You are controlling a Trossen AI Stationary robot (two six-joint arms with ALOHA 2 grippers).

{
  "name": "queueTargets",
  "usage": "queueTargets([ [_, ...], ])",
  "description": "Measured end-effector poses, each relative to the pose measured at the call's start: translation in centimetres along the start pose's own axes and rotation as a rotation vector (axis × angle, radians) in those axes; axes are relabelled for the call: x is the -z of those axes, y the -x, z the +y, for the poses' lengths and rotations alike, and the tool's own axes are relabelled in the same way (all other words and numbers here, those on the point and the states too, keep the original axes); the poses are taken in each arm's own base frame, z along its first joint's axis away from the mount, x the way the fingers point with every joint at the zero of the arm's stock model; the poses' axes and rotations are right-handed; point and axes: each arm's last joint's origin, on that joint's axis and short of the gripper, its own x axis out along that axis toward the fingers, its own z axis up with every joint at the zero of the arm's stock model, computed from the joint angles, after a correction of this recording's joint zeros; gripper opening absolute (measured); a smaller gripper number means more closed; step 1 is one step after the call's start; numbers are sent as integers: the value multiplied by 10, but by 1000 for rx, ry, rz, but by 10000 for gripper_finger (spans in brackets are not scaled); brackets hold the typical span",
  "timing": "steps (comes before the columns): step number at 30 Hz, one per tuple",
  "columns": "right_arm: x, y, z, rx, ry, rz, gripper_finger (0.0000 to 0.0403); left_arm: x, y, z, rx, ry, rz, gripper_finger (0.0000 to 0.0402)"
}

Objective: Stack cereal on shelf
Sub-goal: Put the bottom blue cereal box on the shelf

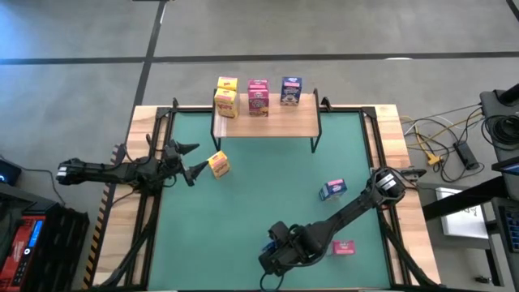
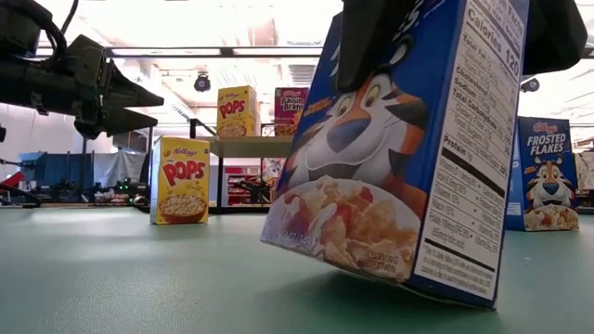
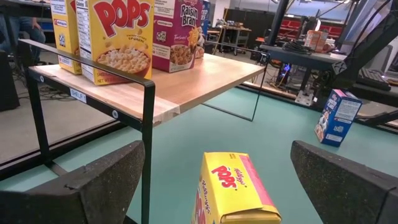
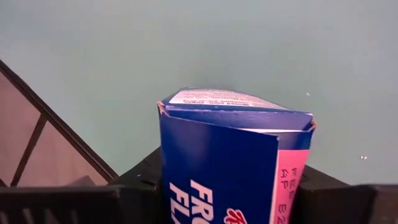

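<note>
Right end effector (image 1: 280, 253) low over the near part of the green worktop (image 1: 251, 203), clamped on a blue Frosted Flakes box (image 2: 408, 139); box tilted, one bottom edge touching the mat, the rest lifted, dark fingers (image 2: 367, 42) pressed on its upper part. In the right wrist view, the same blue box (image 4: 230, 155) wedged between the two dark pads, its top flap slightly crushed. Just beside this end effector, toward the worktop's right edge, a pink box (image 1: 344, 247) lying flat. Farther off, between the end effector and the shelf, a second blue box (image 1: 332, 190) standing alone, well apart.

Left end effector (image 1: 188, 160) hovering above the worktop's left side, fingers spread wide apart, holding nothing. Directly ahead of it, between the open fingertips in the left wrist view, a yellow Pops box (image 3: 233, 190) standing on the mat, not touched. Beyond that box, the shelf (image 1: 268, 122), a light wood board on thin black legs (image 3: 148, 149); one leg close beside the line from end effector to board. On the board: yellow boxes (image 1: 226, 97) at one end, pink boxes (image 1: 258, 97) in the middle, one blue box (image 1: 291, 90) at the other end, all upright.
</note>
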Motion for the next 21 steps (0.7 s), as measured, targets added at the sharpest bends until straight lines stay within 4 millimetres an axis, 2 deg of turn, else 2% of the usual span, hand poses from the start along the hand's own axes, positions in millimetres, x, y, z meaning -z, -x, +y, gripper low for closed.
queueTargets([
  [6,-1,5,1,-15,110,0,149,0,0,0,0,0,0,387],
  [11,-9,29,4,-15,283,-24,150,0,0,0,0,0,0,387],
  [15,-17,44,-3,108,382,-47,150,0,0,0,0,0,0,387],
  [21,-40,83,-7,249,574,-46,150,0,0,0,0,0,-1,387],
])
